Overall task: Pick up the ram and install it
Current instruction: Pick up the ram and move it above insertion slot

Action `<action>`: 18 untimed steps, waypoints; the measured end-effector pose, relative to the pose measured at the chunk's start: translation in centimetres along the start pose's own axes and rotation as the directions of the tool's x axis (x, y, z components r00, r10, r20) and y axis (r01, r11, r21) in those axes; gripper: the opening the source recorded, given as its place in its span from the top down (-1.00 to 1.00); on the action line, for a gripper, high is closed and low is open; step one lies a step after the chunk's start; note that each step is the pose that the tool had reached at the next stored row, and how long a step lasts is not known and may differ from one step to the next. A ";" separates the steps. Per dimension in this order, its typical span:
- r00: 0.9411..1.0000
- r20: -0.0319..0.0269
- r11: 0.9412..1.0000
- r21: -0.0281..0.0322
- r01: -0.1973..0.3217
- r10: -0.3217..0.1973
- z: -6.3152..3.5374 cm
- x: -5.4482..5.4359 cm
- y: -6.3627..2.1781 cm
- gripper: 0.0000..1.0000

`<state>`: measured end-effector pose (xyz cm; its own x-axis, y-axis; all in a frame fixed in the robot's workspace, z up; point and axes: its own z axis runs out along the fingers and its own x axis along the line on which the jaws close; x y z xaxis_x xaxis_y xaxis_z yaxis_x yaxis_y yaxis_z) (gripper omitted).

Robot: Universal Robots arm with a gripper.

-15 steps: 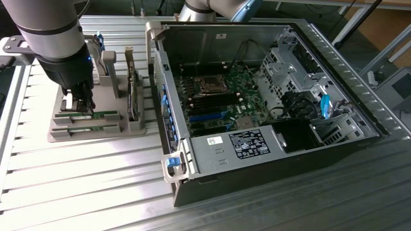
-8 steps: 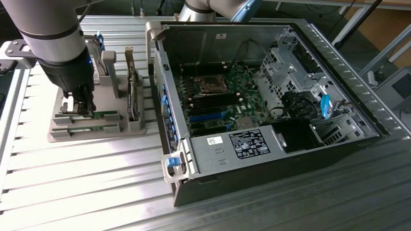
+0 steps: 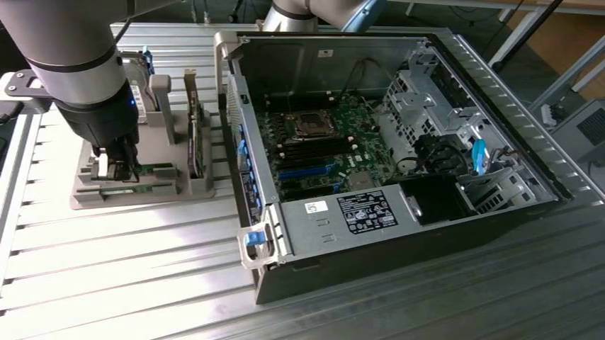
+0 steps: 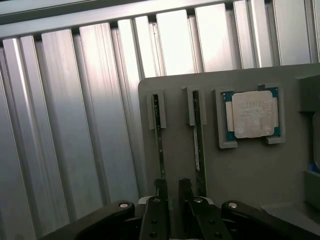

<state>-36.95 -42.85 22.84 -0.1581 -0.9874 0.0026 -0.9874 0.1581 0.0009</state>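
Two ram sticks stand on edge in slots of a grey holder [image 4: 240,170]: one ram [image 4: 159,140] and a second ram [image 4: 197,145] beside it, both thin and green. My gripper [image 4: 172,187] hangs low over their near ends, open, with a narrow gap between its black fingers [image 4: 160,189]. The first stick's end runs up to one finger; I cannot tell whether they touch. In the exterior view the gripper [image 3: 118,168] is down at the holder [image 3: 142,195], at the exterior view's left of the open computer case [image 3: 492,106].
A square silver CPU [image 4: 252,114] lies in a pocket of the holder. A taller card [image 3: 195,138] stands upright in the holder, close to the case wall. Inside the case the motherboard [image 3: 326,142] shows black and blue slots [image 3: 304,171]. The table is ribbed aluminium [image 3: 113,269].
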 end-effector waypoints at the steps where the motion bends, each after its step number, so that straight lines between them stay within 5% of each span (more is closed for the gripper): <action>1: 1.000 0.000 1.000 0.000 0.000 0.000 0.03 0.1 -0.02 0.55; 18: 1.000 0.000 1.000 0.000 0.000 0.000 1.34 0.8 -0.01 0.55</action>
<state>-37.07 -43.66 21.50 -0.1579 -0.9874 0.0031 -0.9875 0.1579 0.0009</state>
